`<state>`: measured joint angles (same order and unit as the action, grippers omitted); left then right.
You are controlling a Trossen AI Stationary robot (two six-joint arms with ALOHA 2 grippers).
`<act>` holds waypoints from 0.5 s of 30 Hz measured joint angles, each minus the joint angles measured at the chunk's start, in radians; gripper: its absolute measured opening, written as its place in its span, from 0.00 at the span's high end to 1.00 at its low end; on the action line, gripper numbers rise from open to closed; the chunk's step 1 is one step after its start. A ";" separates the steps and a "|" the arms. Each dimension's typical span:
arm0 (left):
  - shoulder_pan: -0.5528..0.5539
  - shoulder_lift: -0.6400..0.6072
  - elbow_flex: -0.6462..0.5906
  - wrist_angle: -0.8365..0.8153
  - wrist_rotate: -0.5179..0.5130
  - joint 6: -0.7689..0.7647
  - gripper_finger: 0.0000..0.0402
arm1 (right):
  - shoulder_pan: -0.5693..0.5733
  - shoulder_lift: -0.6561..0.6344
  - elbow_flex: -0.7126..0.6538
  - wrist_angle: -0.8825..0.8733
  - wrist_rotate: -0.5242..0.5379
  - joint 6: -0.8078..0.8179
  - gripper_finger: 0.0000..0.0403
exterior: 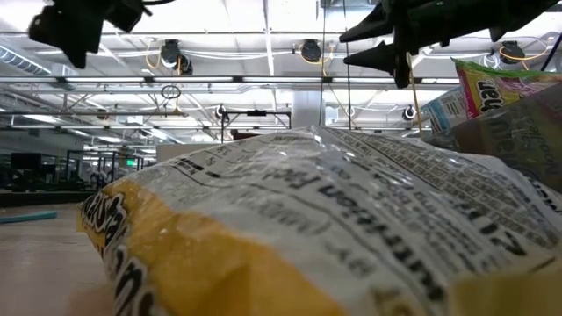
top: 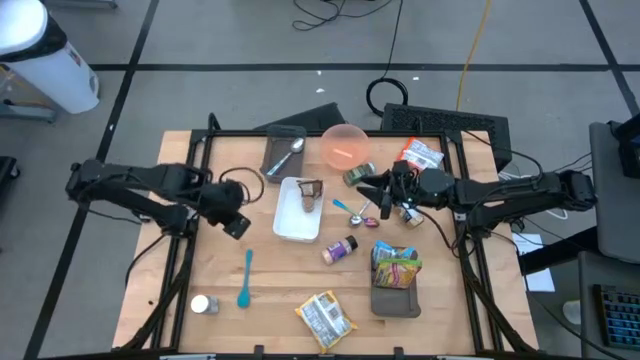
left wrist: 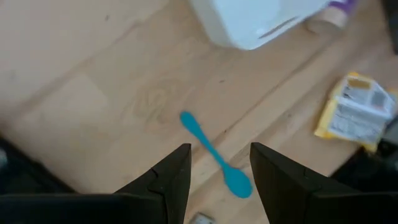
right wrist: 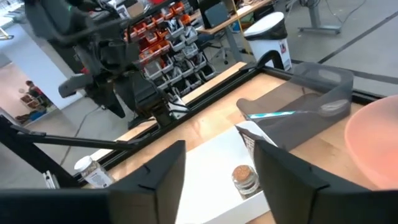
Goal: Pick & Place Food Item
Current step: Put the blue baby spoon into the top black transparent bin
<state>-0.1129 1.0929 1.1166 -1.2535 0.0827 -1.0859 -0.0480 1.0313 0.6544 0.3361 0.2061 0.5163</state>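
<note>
A white tray (top: 290, 228) lies at the table's middle, with a small brown-topped jar (right wrist: 244, 177) and a dark packet (top: 312, 190) in its far end. My right gripper (right wrist: 219, 149) hovers open just right of that tray, pointing level toward the table's left with nothing between its fingers. My left gripper (left wrist: 219, 152) hangs open above the bare wood left of the tray, pointing steeply down. A blue spoon (left wrist: 199, 134) lies on the table below it, untouched.
A pink bowl (top: 345, 145) and a grey tray with a metal spoon (top: 283, 152) sit at the far side. A purple-labelled bottle (top: 340, 250), a green bag in a grey tray (top: 395, 265), a yellow snack bag (top: 325, 318) and a small jar (top: 203, 305) lie nearer.
</note>
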 joint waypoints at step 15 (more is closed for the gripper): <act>-0.391 0.105 -0.177 0.297 -0.092 -0.744 0.58 | 0.045 0.084 0.000 0.160 -0.219 0.171 0.41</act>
<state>-0.5043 1.1980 0.9393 -0.9563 -0.0090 -1.8294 -0.0035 1.1156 0.6544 0.4964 -0.0131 0.6874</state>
